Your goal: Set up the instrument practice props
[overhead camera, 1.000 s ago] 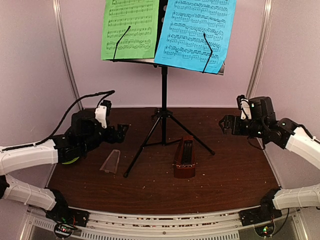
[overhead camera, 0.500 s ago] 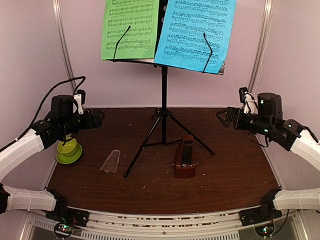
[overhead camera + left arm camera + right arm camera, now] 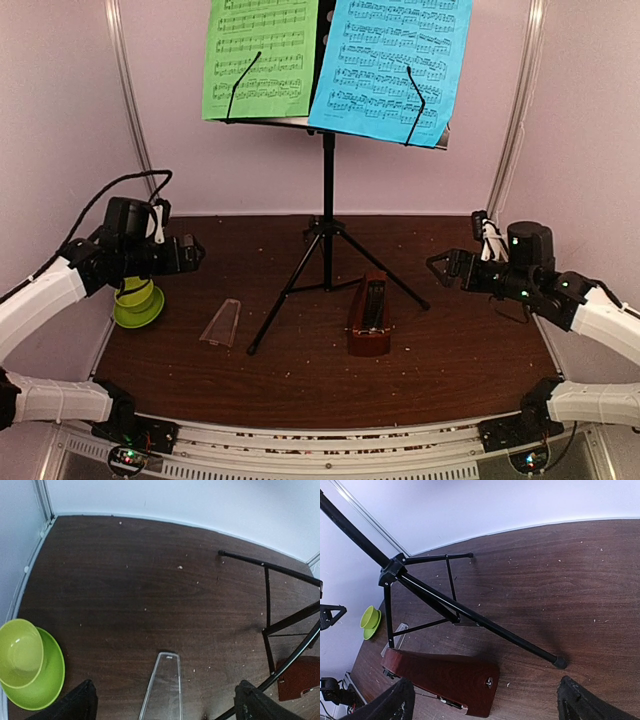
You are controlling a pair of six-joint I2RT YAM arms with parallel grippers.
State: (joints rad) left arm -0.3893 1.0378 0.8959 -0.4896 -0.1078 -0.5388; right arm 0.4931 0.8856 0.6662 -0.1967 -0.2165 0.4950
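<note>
Music stand (image 3: 328, 200): upright, table (image 3: 470, 350) centre, holding green sheet (image 3: 260, 60), blue sheet (image 3: 390, 65).
Metronome (image 3: 370, 318): standing upright; clear cover (image 3: 222, 323) apart.
Left gripper (image 3: 195, 250), right gripper (image 3: 437, 265): released, empty.

A dark wood-grain tabletop (image 3: 470, 350) is enclosed on three sides by plain pale walls (image 3: 60, 100). Metal corner posts (image 3: 127, 90) are noted at the back. Pale crumbs (image 3: 180, 567) are scattered over the wood.

The table (image 3: 470, 350) under me is dark wood grain, smooth with a faint sheen, speckled with pale crumbs. The music stand (image 3: 327, 190) looks like black satin metal tubing. The green sheet (image 3: 260, 60) and blue sheet (image 3: 390, 60) are matt paper. The metronome (image 3: 445, 677) is polished red-brown (wood, I'd say), its cover (image 3: 162, 690) clear plastic. The cup (image 3: 19, 652) and saucer (image 3: 51, 676) shine glossy lime. My left fingers (image 3: 80, 706) are matt black.
</note>
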